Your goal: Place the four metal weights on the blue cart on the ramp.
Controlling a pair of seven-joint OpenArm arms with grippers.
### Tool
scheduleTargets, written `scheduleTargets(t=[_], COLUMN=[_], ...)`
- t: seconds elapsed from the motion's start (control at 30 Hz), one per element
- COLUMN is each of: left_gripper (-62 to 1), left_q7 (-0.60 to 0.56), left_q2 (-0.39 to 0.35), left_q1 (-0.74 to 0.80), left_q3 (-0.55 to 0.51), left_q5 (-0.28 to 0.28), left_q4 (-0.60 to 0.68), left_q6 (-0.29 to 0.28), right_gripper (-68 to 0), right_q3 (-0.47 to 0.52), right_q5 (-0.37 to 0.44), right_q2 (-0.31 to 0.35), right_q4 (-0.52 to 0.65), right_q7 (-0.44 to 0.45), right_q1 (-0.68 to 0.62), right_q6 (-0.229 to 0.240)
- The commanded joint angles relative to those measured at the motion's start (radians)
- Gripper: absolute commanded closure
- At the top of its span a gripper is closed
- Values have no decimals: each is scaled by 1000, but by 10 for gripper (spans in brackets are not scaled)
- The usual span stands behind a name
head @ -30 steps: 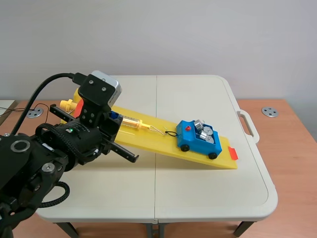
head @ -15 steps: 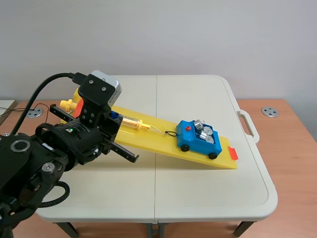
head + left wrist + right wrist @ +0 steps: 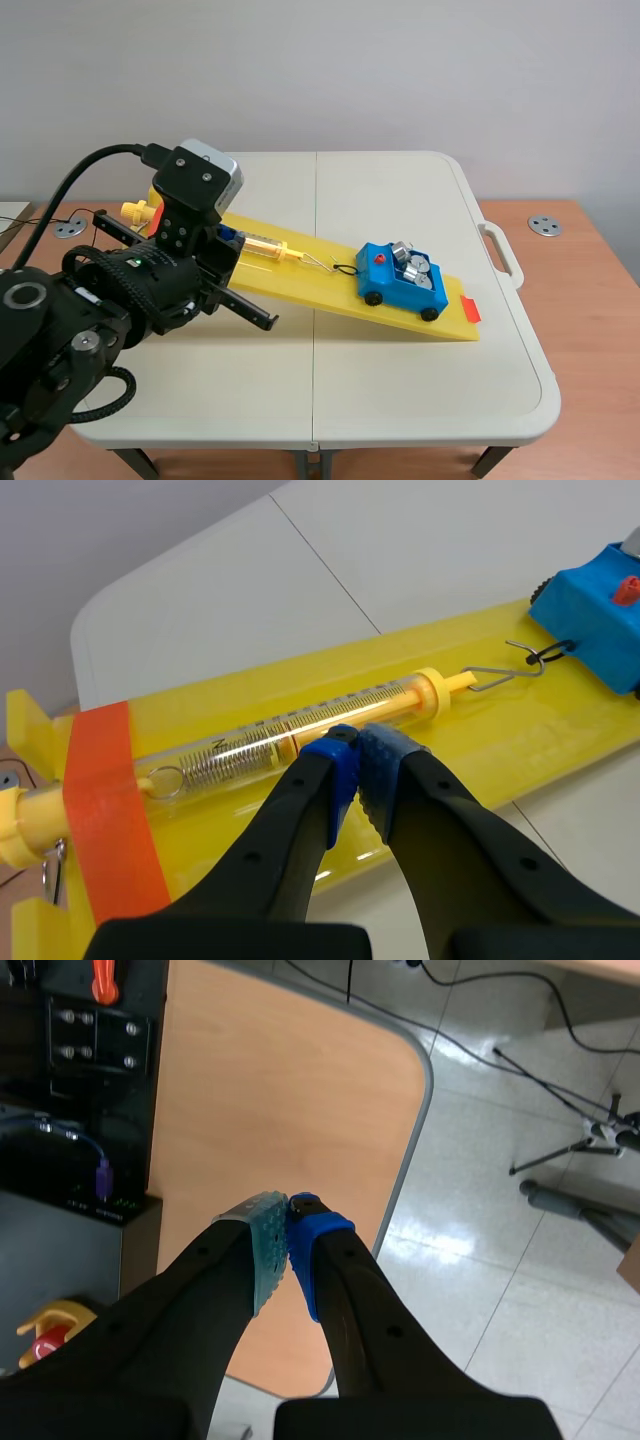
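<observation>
The blue cart [image 3: 398,284] stands low on the yellow ramp [image 3: 330,292], with several metal weights [image 3: 413,264] lying in its bed. A wire hook [image 3: 512,666] links the cart [image 3: 598,610] to a clear spring scale [image 3: 300,730] lying along the ramp. My left gripper [image 3: 357,770] is shut on nothing, its blue pads meeting just above the scale's tube. The left arm [image 3: 140,285] hangs over the ramp's upper end. My right gripper [image 3: 288,1250] is shut and empty, away from the white table; the scene view does not show it.
Orange tape [image 3: 105,810] crosses the ramp's upper end, and a red strip [image 3: 470,309] marks its foot. The white folding table [image 3: 400,390] lies bare in front of the ramp. Under the right gripper are a wooden tabletop [image 3: 290,1110], a tiled floor and cables [image 3: 560,1080].
The left arm has shifted slightly to the left, its gripper still shut. The cart and weights have not moved.
</observation>
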Motion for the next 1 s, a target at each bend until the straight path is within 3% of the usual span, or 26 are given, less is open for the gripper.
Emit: scheduleTargets(t=[0.0, 0.23, 0.33, 0.4, 0.47, 0.57, 0.77, 0.87, 0.97], left_gripper=[-27, -27, -27, -28, -49, -175, -595, -623, -623], left_q7=[-77, -16, 31, 46, 66, 84, 61, 51, 53], left_q2=[5, -42, -66, -84, -98, -106, -106, -106, -106], left_q1=[29, 171, 250, 307, 363, 442, 565, 613, 643], left_q3=[4, 4, 4, 4, 4, 4, 4, 3, 3], left_q5=[-18, -79, -101, -111, -124, -124, -124, -123, -123], left_q4=[200, 363, 440, 485, 527, 583, 658, 668, 668], left_q6=[53, 47, 15, -4, -11, -11, -11, -2, 1], right_gripper=[-7, -7, -8, -36, -108, -249, -502, -658, -661], right_q3=[105, 106, 105, 105, 105, 105, 105, 105, 105], right_q5=[100, 137, 156, 163, 168, 172, 219, 240, 251], right_q2=[19, 19, 19, 19, 18, 19, 18, 16, 16], right_q4=[104, 146, 161, 168, 170, 170, 170, 170, 170], right_q7=[82, 81, 79, 74, 73, 69, 77, 108, 130], right_q1=[32, 130, 182, 220, 260, 321, 437, 484, 516], right_q6=[46, 46, 46, 46, 46, 46, 46, 46, 46])
